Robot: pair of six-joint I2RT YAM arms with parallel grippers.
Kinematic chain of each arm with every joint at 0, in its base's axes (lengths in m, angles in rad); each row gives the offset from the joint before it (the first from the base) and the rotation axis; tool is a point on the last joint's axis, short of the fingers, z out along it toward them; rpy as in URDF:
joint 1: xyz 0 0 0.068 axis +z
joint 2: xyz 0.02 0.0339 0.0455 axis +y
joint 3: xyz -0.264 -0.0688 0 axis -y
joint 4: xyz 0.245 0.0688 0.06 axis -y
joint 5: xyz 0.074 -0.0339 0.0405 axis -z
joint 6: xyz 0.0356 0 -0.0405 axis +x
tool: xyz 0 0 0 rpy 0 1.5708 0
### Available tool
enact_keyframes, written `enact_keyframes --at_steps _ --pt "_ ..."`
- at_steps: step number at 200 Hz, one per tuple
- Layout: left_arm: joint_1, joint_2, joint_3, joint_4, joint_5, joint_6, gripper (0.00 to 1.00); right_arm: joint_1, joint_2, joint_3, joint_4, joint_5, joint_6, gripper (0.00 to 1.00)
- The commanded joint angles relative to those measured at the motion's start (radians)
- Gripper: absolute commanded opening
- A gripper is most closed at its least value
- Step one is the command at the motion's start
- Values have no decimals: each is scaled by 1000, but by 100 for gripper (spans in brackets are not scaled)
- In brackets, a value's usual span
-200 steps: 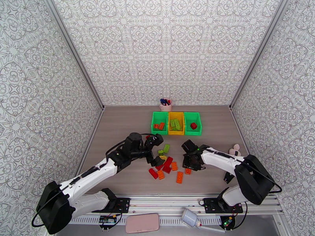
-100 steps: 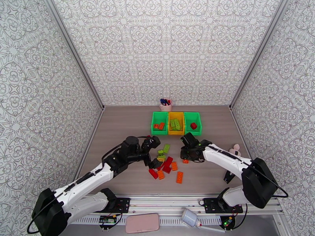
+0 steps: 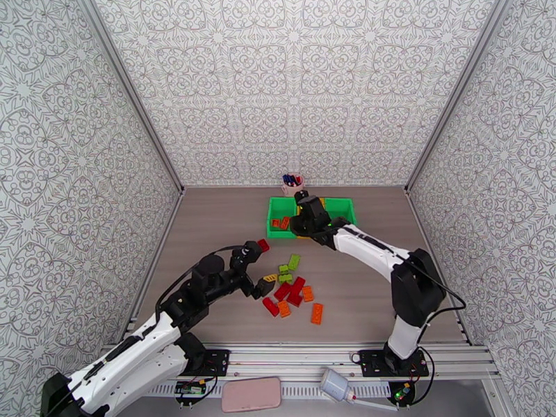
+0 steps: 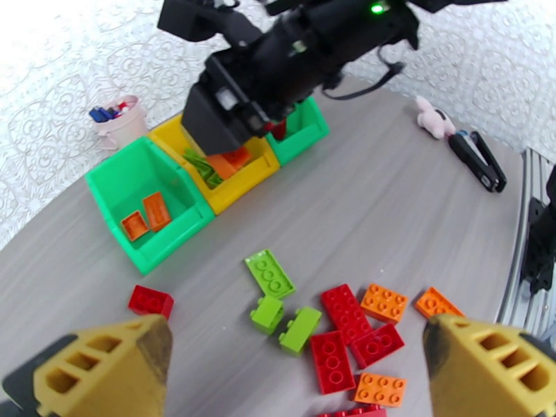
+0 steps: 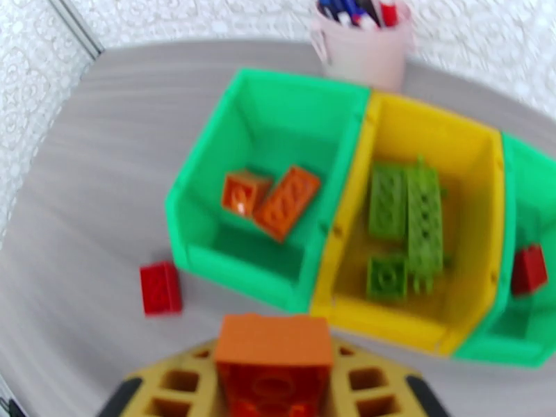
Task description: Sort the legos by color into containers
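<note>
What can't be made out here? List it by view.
Right wrist: the small orange studded brick in the right gripper is blurred and cut off by the bottom edge.
Left wrist: the right arm covers part of the yellow-orange plastic bin and the inside of the right-hand green plastic bin.
Top external: the pens in the pink cup are too small to count.

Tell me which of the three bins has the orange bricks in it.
The left green bin: two orange bricks lie in it. The yellow bin holds green bricks, the right green bin a red one.
</note>
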Motion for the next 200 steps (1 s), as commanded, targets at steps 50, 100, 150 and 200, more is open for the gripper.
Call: enact_keyframes --at_steps 50,100,150,200 --pt "9 -20 -33 -12 -68 -70 100 -44 286 287 151 -30 -118 20" --pt "10 -17 -42 -2 -74 -78 100 -59 440 501 56 -55 -100 21" --pt "11 -14 -37 0 -84 -94 100 -61 476 571 23 -63 -59 21" --pt "12 3 -34 19 -87 -96 100 -61 495 575 -19 -37 34 22"
